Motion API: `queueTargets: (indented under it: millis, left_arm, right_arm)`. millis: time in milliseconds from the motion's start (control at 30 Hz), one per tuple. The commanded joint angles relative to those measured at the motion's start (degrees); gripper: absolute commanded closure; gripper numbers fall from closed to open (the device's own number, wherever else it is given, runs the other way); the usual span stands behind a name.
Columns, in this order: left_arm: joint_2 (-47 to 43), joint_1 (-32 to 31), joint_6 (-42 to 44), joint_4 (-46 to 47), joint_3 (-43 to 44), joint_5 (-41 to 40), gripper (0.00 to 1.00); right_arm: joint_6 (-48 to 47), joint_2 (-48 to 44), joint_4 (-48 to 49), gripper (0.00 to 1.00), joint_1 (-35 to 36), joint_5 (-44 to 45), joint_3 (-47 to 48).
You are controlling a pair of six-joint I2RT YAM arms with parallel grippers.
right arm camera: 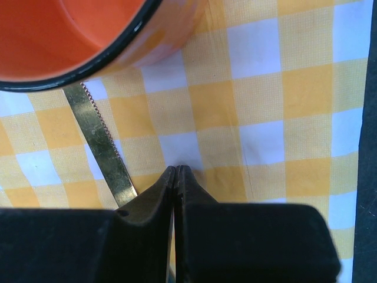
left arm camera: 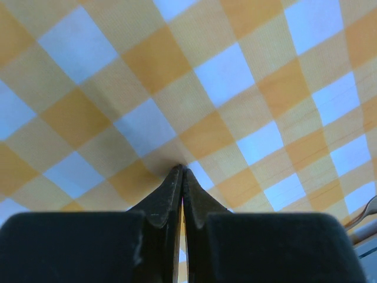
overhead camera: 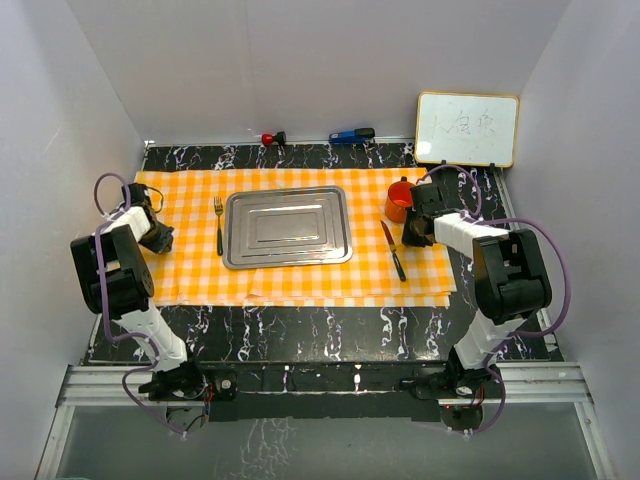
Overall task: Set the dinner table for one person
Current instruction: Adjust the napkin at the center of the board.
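Note:
The dinner table (overhead camera: 300, 330) is a black marble-veined top under an orange-and-white checked cloth (overhead camera: 290, 285). On the cloth lie a steel tray (overhead camera: 288, 227), a fork (overhead camera: 218, 225) to its left, a serrated knife (overhead camera: 393, 250) (right arm camera: 100, 141) to its right, and an orange cup (overhead camera: 399, 200) (right arm camera: 76, 35) behind the knife. My left gripper (overhead camera: 160, 240) (left arm camera: 181, 170) is shut and empty, its tip down at the cloth left of the fork. Beside the knife and just in front of the cup, my right gripper (overhead camera: 413, 238) (right arm camera: 177, 168) is shut with nothing in it.
A small whiteboard (overhead camera: 467, 128) leans at the back right. A red-and-black object (overhead camera: 272, 138) and a blue-and-black one (overhead camera: 350, 135) lie along the back wall. White walls close in three sides. The fork's neck shows at the left wrist view's right edge.

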Motion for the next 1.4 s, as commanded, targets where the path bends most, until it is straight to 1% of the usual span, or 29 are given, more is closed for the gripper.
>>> queueTargets:
  millis: [0,133,300,500,600,733,833,900,1000,1100,1133,1200,1300,1367]
  left_arm:
    - [5.12,6.10,2.16,-3.38,-2.58,-9.19,1.00]
    - [6.92,7.20,2.45,-6.03,-0.74,-14.01,1.00]
    - [7.84,8.55,2.97,-7.04,0.70,-16.91,1.00]
    - [8.05,8.44,3.94,-10.85,5.52,-23.84,1.00]
    - [7.35,7.62,5.09,-11.95,7.10,-27.58,1.00]
    - [8.03,5.95,6.72,-12.67,8.36,-29.97,1.00]
    - [9.24,3.22,6.91,-14.62,10.11,-32.20,1.00]
    - [9.37,0.30,7.80,-15.31,11.50,-32.71,1.00]
    - [8.00,-5.20,10.21,-15.71,14.77,-29.96,1.00]
    - [4.56,-9.09,12.31,-16.16,18.49,-23.43,1.00]
    - [2.98,-9.53,13.30,-16.02,19.36,-19.10,1.00]
    - [-0.61,-9.62,14.72,-16.03,20.80,-14.07,0.99]
    - [-4.75,-9.75,15.67,-18.85,22.81,-12.24,0.95]
    - [-5.55,-9.72,15.90,-21.95,23.56,-11.90,0.93]
  right_arm:
    - [-1.40,3.25,-0.67,1.00,-1.23,2.52,-0.51]
    - [-1.55,2.72,-0.55,1.00,-1.66,2.65,-1.05]
    - [-1.91,2.56,-0.65,1.00,-2.07,2.52,-1.41]
    - [-2.09,3.67,-0.74,1.00,-2.21,1.85,-1.15]
    - [-2.04,4.29,-0.58,1.00,-2.20,1.13,-1.04]
    - [-1.94,4.44,-0.06,1.00,-2.21,0.46,-1.14]
    - [-1.99,4.15,0.13,1.00,-2.24,0.34,-1.37]
    - [-1.94,4.01,0.23,1.00,-2.22,0.19,-1.43]
    - [-1.98,4.17,0.42,1.00,-2.21,-0.41,-1.37]
    - [-2.01,4.48,0.41,1.00,-2.20,-0.49,-1.37]
    - [-2.10,4.53,0.38,1.00,-2.20,-0.60,-1.41]
    - [-2.20,4.47,0.35,1.00,-2.22,-0.73,-1.44]
    - [-2.29,4.17,0.47,1.00,-2.20,-0.83,-1.61]
    - [-2.28,4.26,0.64,1.00,-2.21,-1.22,-1.49]
